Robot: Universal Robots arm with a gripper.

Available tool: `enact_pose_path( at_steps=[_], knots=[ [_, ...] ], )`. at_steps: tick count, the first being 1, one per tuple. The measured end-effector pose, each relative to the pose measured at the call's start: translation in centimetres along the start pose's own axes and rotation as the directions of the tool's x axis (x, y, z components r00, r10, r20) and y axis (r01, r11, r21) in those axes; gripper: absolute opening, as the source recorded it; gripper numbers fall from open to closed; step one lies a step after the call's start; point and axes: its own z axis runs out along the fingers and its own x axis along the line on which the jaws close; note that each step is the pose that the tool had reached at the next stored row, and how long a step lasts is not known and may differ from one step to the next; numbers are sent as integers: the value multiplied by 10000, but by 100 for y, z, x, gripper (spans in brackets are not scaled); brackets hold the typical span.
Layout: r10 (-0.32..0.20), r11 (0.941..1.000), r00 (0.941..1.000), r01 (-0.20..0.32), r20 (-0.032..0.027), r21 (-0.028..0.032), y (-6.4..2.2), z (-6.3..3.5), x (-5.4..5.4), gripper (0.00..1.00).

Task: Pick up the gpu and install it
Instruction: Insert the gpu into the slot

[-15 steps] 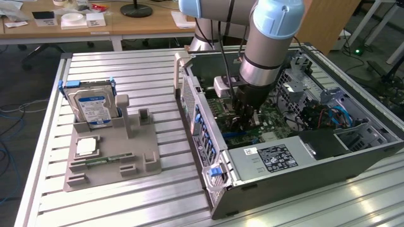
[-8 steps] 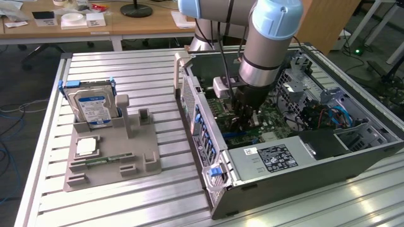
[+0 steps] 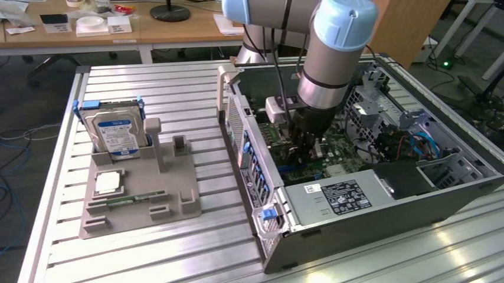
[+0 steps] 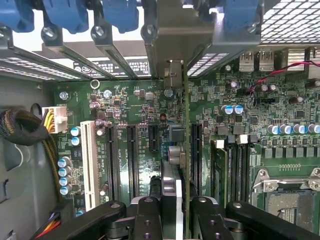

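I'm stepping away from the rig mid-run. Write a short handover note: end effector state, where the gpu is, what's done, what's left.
End effector: shut on the gpu, gripping its top edge, down inside the open computer case.
gpu: held upright, edge-on, over the motherboard beside the black expansion slots; its bracket end sits near the rear slot openings.
Done: card picked up and brought into the case.
Left: whether it is fully seated cannot be told; release not yet done.
Holder tray still carries the hard drive and memory stick.

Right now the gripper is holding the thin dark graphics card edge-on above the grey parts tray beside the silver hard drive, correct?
Not quite. The gripper holds the thin dark graphics card edge-on, but inside the open computer case, over the green motherboard. The exterior view shows the arm reaching into the case, away from the grey parts tray.
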Motion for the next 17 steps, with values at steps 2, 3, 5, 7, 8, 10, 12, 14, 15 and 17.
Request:
enact_pose_path(
  at_steps=[2, 3, 5, 7, 8, 10, 12, 14, 15, 17],
  knots=[
    [0, 10000, 10000, 0, 0, -1, 0, 9, 0, 28],
    [1, 10000, 10000, -1, -1, -4, 1, 19, 1, 28],
    [1, 10000, 10000, -1, -2, -17, 1, 27, 0, 28],
    [1, 10000, 10000, -1, -2, -24, 1, 38, 1, 28],
    [1, 10000, 10000, -1, -2, -27, 1, 44, 1, 28],
    [1, 10000, 10000, -1, -2, -32, 2, 56, 1, 28],
    [1, 10000, 10000, -1, -4, -38, 2, 69, 1, 28],
    [1, 10000, 10000, -1, -9, -45, 3, 79, 2, 28],
    [1, 10000, 10000, -1, -11, -48, 3, 84, 3, 28],
    [1, 10000, 10000, -1, -9, -51, 3, 94, 3, 28]
  ],
)
